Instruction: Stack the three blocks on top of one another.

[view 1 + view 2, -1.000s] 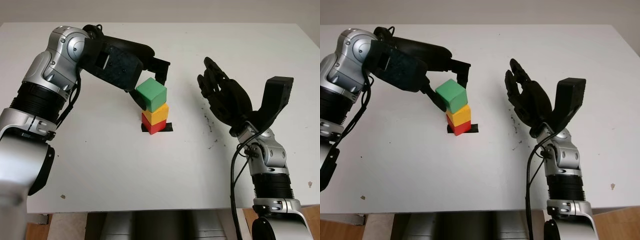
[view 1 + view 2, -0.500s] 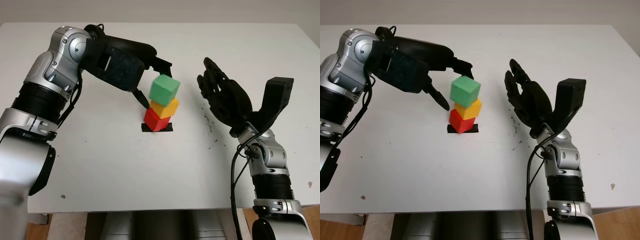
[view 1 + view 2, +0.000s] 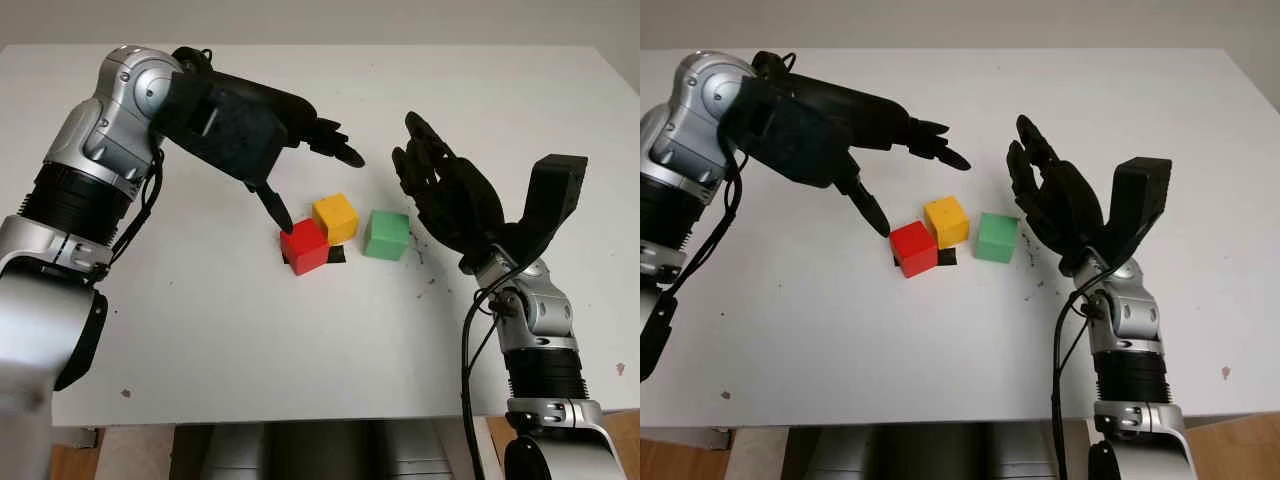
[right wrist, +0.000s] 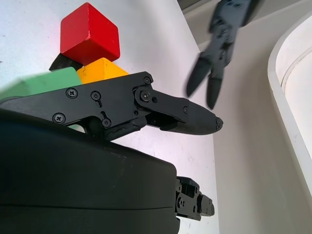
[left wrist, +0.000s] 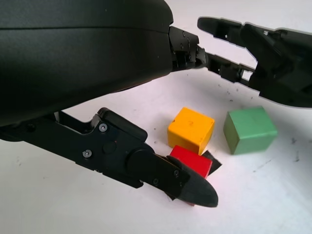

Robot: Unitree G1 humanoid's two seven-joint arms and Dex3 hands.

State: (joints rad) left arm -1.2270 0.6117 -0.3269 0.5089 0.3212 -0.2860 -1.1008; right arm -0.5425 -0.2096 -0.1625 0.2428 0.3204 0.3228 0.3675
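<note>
Three blocks lie separately on the white table [image 3: 200, 330]. The red block [image 3: 304, 246] sits over a black mark [image 3: 337, 255]. The yellow block [image 3: 335, 216] touches its far right corner, and the green block [image 3: 386, 234] lies a little further right. My left hand [image 3: 320, 192] is open and hovers above and behind the red and yellow blocks, its thumb tip well above the red one. My right hand [image 3: 428, 175] is open, raised just right of the green block, palm toward it. The left wrist view shows the yellow block [image 5: 191, 129], green block [image 5: 249, 128] and red block [image 5: 191, 162].
Small dark scuff marks [image 3: 425, 262] dot the table right of the blocks. The table's front edge [image 3: 300, 418] runs across the bottom, its far edge along the top.
The stack has toppled. The yellow and green blocks have fallen off the red one to the right and lie on the table. My left hand has let go and opened.
</note>
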